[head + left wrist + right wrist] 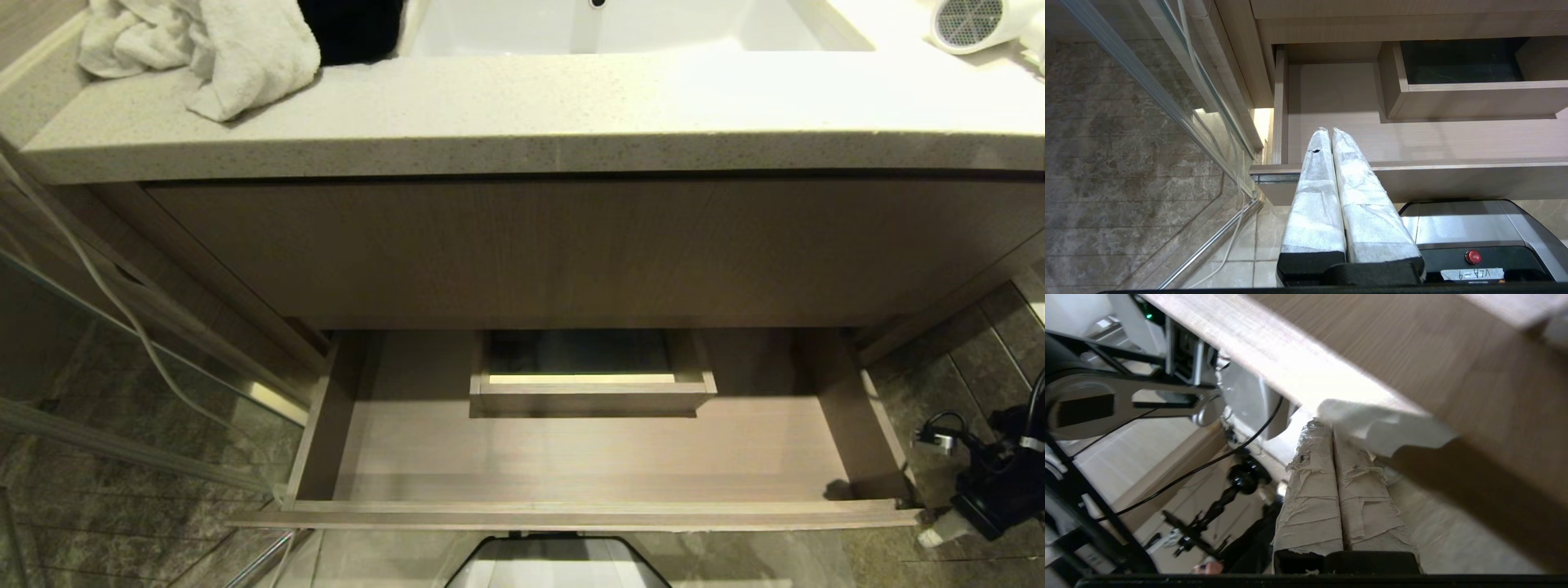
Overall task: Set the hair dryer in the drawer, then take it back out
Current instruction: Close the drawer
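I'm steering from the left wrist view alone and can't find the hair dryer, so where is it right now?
Observer: The hair dryer lies on the countertop, at its far right end beside the sink, not in the open drawer.
Operator: Is the right tool holding anything?
Observer: No. The right tool is shut and empty, close to a light-wood panel.
Operator: Anything else on the counter?
Observer: A white towel is bunched at the left end.
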`<state>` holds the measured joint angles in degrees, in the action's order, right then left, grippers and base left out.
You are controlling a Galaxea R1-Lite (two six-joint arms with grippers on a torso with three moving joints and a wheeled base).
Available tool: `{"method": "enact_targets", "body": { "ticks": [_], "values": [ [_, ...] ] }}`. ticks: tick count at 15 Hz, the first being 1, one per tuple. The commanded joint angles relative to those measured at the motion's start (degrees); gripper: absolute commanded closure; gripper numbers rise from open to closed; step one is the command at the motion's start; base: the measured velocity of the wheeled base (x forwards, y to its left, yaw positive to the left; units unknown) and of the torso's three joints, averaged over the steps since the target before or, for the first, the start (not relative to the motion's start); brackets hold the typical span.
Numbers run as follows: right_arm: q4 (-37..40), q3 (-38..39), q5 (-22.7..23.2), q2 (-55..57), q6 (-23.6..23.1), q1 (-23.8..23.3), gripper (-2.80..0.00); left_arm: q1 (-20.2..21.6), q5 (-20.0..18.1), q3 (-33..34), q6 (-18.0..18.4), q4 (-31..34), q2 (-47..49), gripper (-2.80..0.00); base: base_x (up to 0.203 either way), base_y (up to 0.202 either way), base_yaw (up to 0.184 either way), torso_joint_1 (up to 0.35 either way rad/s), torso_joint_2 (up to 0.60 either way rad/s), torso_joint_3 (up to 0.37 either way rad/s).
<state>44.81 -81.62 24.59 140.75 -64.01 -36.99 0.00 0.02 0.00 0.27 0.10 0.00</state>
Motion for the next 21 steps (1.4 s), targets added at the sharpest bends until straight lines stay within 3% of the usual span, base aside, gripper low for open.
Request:
{"method": "enact_targets", "body": {
  "ticks": [1, 10, 21],
  "values": [
    [0.1, -0.5, 0.9, 0.3, -1.1, 0.0, 0.0, 0.0, 0.0, 0.0, 0.0, 0.0, -0.1, 0.0, 0.0, 0.0, 0.0, 0.0, 0.0, 0.0],
    [-0.6, -1.1, 3.9, -0.5, -1.5, -0.1, 0.0, 0.0, 0.0, 0.0, 0.0, 0.0, -0.1, 0.0, 0.0, 0.0, 0.0, 0.0, 0.0, 0.0],
    [-11.8, -1.9, 20.2, -3.0, -3.7, 0.0, 0.0, 0.0, 0.0, 0.0, 0.0, 0.0, 0.0, 0.0, 0.0, 0.0, 0.0, 0.0, 0.0, 0.0]
  ]
}}
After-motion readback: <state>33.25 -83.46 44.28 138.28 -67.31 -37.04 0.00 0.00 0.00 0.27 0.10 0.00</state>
